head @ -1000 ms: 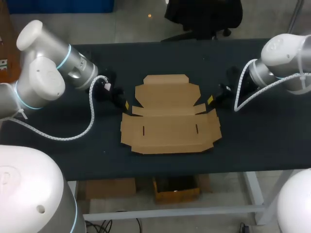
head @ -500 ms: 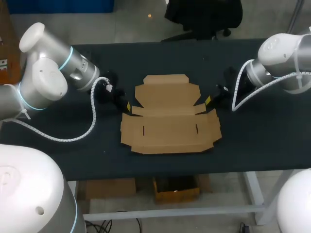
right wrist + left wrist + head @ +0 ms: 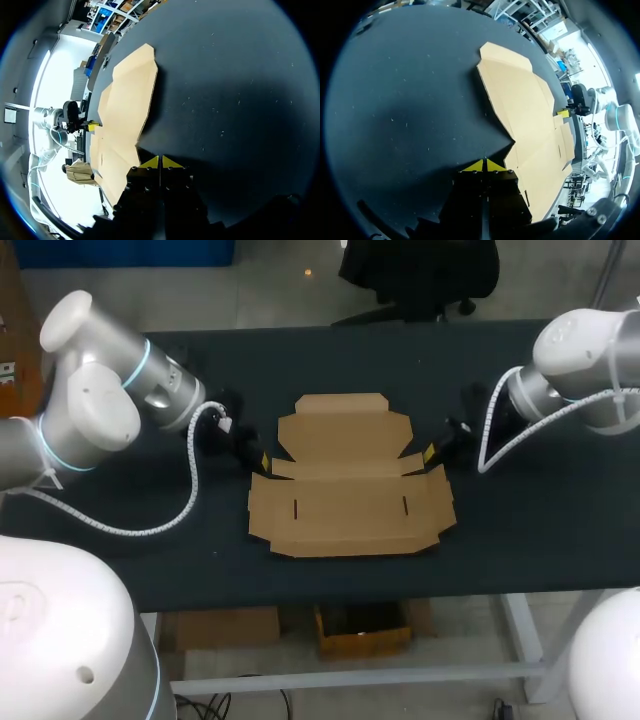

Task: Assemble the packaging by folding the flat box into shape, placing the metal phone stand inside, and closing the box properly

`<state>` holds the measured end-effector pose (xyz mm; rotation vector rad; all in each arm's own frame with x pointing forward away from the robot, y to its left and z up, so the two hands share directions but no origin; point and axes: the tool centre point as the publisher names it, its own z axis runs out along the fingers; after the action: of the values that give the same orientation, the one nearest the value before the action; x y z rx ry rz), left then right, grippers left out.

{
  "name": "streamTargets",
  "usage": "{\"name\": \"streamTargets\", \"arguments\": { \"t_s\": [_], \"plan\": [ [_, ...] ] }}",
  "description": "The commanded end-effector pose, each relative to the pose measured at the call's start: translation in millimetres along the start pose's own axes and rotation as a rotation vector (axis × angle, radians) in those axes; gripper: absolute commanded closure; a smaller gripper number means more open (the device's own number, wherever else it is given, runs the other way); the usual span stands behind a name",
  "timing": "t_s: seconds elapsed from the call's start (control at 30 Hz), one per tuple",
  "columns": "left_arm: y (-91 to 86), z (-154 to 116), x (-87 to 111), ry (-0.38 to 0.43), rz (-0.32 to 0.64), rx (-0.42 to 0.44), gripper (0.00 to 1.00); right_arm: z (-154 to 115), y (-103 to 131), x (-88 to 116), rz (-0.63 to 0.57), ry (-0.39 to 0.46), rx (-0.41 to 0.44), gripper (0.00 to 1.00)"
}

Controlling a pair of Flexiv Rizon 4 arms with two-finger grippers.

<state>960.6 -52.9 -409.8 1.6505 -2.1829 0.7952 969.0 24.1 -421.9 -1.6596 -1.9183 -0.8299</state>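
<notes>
Centre of frame: flat box (image 3: 350,485), unfolded. left gripper (image 3: 262,457) and right gripper (image 3: 432,450) flank its side notches — fingers pinched together, holding nothing, likely poised to lever flaps up. No phone stand visible.

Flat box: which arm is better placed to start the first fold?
Left, narrowly. Both the left tool and the right tool sit shut beside the flat box at its side notches. In its wrist view, the left one's tips look nearer the cardboard edge. Close call.
</notes>
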Motion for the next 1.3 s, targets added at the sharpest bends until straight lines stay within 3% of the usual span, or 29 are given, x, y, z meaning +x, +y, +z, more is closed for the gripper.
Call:
{"name": "streamTargets", "arguments": {
  "t_s": [0.03, 1.3],
  "plan": [
    [0.3, 2.9, 0.8, -0.001, 0.001, -0.001, 1.0, 3.7, 5.5, 0.7, 0.02, -0.012, 0.023, 1.0],
    [5.2, 5.0, 16.7, -0.039, 0.015, 0.017, 1.0, 8.7, -4.0, 11.6, 0.09, -0.02, -0.005, 1.0]
  ]
}}
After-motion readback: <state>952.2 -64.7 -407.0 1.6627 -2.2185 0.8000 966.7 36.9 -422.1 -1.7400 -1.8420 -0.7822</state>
